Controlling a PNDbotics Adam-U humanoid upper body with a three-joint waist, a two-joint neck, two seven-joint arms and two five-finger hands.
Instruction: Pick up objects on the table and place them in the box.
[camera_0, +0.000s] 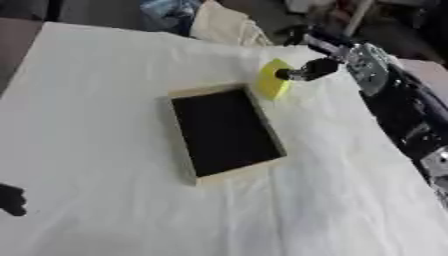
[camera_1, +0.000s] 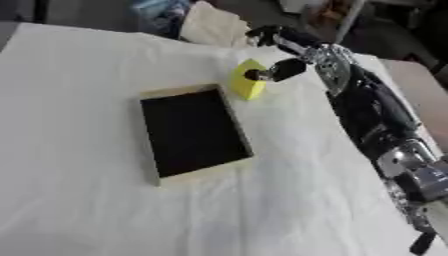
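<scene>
- White cloth (camera_0: 105, 125) covers whole table, wrinkled; clutter and floor visible past far edge, too blurred to identify.
- Near left edge, left eye view: dark shape (camera_0: 11, 199) low on cloth, prob. left hand; only a small bit shows, fingers' pose can't tell.
- Mid table: box (camera_0: 226, 131), shallow, pale wood-coloured rim, black inside. Lies flat, long axis running near-to-far, skewed a little. Nothing seen inside it.
- Just beyond box's far right corner: yellow block (camera_1: 247, 80), appears to sit at cloth level, tilted; close to box rim, contact w/ rim can't tell.
- Right hand (camera_1: 282, 67) at the yellow block's right side, black thumb tip hovering in front of block face. Other fingers (camera_1: 267, 34) sit behind/above, toward far edge. Hand is open, not a pinch on the block.
- Right arm (camera_1: 367, 115) black w/ silver joints, runs from lower right corner up along table's right edge to the hand.
- Far edge: cream fabric item (camera_0: 223, 25) off table, behind block.
</scene>
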